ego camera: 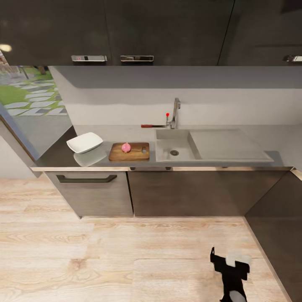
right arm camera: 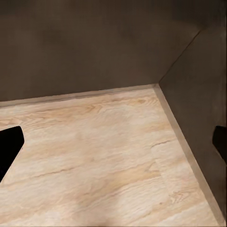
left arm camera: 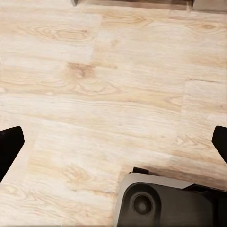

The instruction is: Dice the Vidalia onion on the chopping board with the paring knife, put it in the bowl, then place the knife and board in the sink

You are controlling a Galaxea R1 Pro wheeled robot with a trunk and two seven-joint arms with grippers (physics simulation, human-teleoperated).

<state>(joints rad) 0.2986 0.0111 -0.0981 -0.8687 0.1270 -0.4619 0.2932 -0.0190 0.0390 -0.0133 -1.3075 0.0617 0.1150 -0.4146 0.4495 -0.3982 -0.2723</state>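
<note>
Nearest the camera, a black gripper (ego camera: pixel 231 268) hangs low over the pale wood floor (ego camera: pixel 105 251), well short of the counter (ego camera: pixel 54 157); both wrist views show fingers spread wide, holding nothing. Left of the sink (ego camera: pixel 167 144), the Vidalia onion (ego camera: pixel 126 147) sits on the chopping board (ego camera: pixel 129 152), the white bowl (ego camera: pixel 85 142) further left. Behind, the paring knife (ego camera: pixel 153 126) lies by the faucet (ego camera: pixel 175 112). Risk: the round onion may roll when cut.
</note>
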